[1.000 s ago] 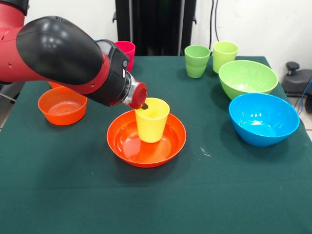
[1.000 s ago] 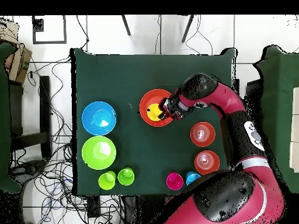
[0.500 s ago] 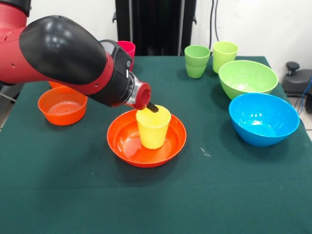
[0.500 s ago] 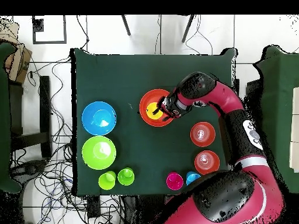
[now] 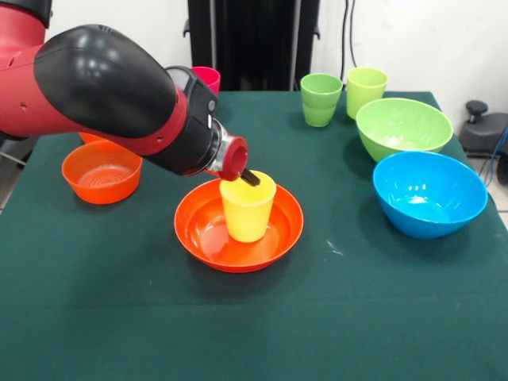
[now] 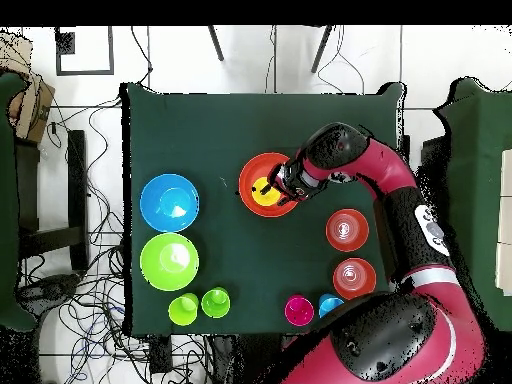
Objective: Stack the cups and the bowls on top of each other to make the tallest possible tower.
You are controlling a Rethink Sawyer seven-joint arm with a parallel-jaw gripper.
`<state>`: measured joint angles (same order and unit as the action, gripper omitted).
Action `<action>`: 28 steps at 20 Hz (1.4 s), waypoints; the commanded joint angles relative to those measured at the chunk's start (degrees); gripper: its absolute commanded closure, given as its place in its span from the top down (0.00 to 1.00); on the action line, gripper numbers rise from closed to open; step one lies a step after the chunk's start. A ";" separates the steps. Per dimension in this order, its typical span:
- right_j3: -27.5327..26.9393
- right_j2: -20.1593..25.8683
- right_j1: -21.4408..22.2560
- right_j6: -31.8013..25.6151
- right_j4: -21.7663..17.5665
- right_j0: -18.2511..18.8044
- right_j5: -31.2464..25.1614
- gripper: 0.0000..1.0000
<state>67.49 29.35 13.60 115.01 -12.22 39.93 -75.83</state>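
Note:
A yellow cup (image 5: 248,209) stands upright in the wide orange bowl (image 5: 200,235) at the table's middle. My gripper (image 5: 249,177) is at the cup's far rim, one dark finger inside it, wide open. In the overhead view the gripper (image 6: 273,187) is over the yellow cup (image 6: 263,191) in the wide orange bowl (image 6: 249,177). Two small orange bowls (image 6: 346,229) (image 6: 354,277), a pink cup (image 6: 298,310) and a sky blue cup (image 6: 329,304) stand near the robot's base. The arm hides the blue cup in the front view.
A large blue bowl (image 5: 429,193) and a lime green bowl (image 5: 403,127) stand at the right in the front view, with two light green cups (image 5: 321,99) (image 5: 366,89) behind them. A small orange bowl (image 5: 101,171) and the pink cup (image 5: 208,79) are at the left and back.
The gripper has let go of the yellow cup in the wide orange bowl. In the last half second it has hardly moved.

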 commanded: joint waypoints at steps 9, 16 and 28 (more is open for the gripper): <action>8.96 2.48 8.00 -8.25 -2.13 0.58 7.78 1.00; 14.28 2.50 12.99 -6.91 -1.32 1.48 8.49 1.00; 32.34 0.43 24.75 -1.91 -12.17 1.23 39.81 1.00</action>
<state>88.18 29.68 32.07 115.01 -15.68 42.83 -51.90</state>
